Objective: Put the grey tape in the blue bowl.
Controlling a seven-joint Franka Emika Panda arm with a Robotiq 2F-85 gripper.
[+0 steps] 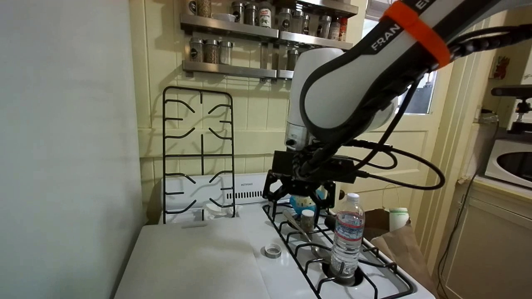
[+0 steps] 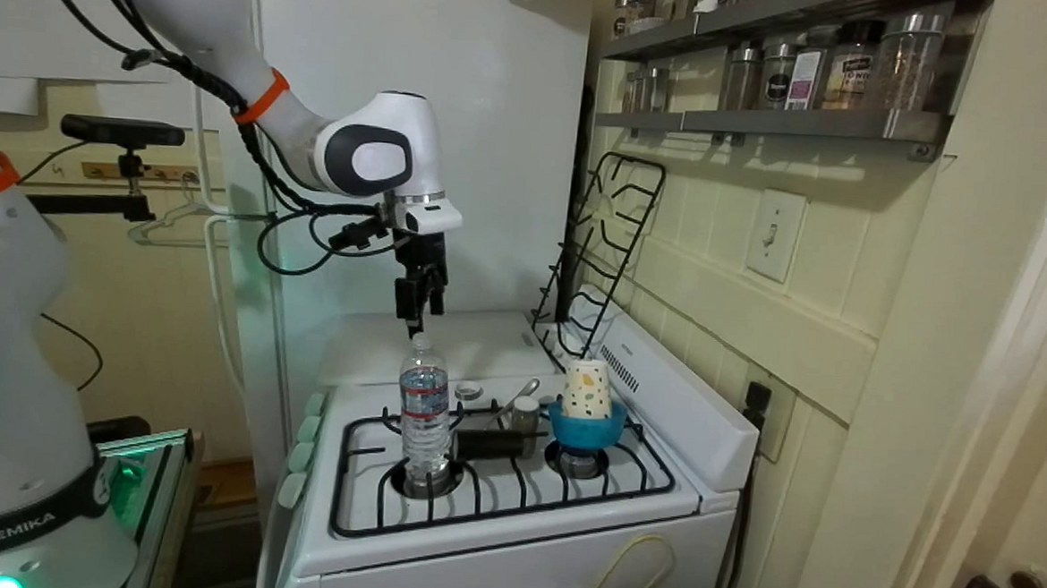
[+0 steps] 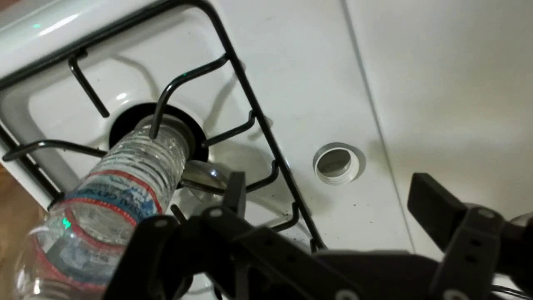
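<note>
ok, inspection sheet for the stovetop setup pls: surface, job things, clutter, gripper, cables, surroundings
Surface: white stovetop, a few dark specks in the wrist view; black grate over the burners.
Job things: grey tape flat on the stovetop, beside the grate, not touching it; blue bowl over a rear burner, with a patterned cup standing in it.
Clutter: water bottle upright at a front burner; small jar, spoon and dark cylindrical item in the grate area.
Gripper: open, nothing held, above the stovetop.
Cables: black cables along the arm, looping out near its wrist; snags: nothing seen.
Surroundings: spare grate leaning upright at the back; jar shelves above; paper bag to the side.
</note>
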